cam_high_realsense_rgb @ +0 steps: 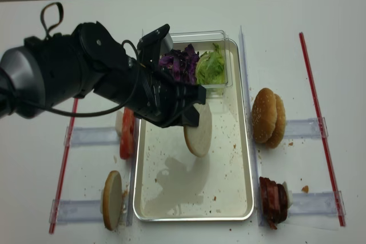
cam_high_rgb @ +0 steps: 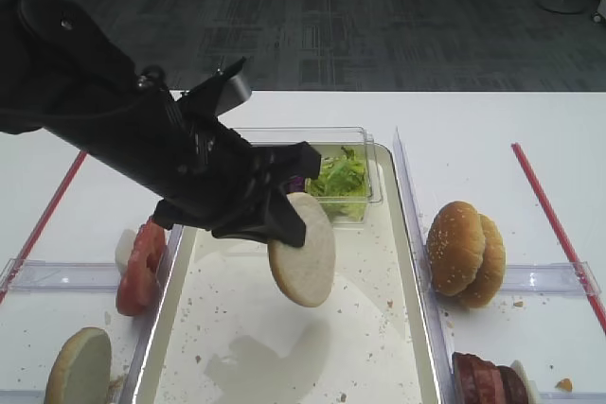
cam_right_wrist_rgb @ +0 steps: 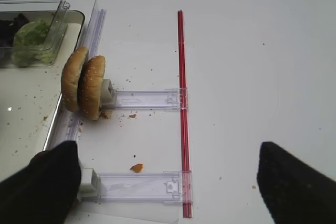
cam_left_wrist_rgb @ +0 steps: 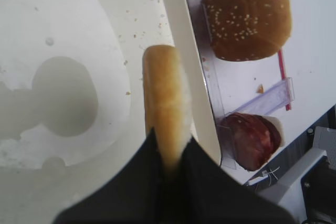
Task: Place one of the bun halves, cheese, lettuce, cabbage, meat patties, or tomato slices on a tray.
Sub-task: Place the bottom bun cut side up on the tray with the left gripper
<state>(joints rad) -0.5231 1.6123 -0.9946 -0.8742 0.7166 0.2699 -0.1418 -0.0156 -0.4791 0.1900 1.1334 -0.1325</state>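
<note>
My left gripper is shut on a flat bun half, which hangs on edge above the middle of the long tray. From the left wrist the bun half shows edge-on between the black fingers, over the tray's rim. Lettuce and purple cabbage fill a clear box at the tray's far end. Tomato slices stand left of the tray, meat patties at the near right. My right gripper is open over the table. No cheese shows.
Two sesame buns stand on edge right of the tray. A second bun half stands at the near left. Clear plastic holders and red strips lie on the white table.
</note>
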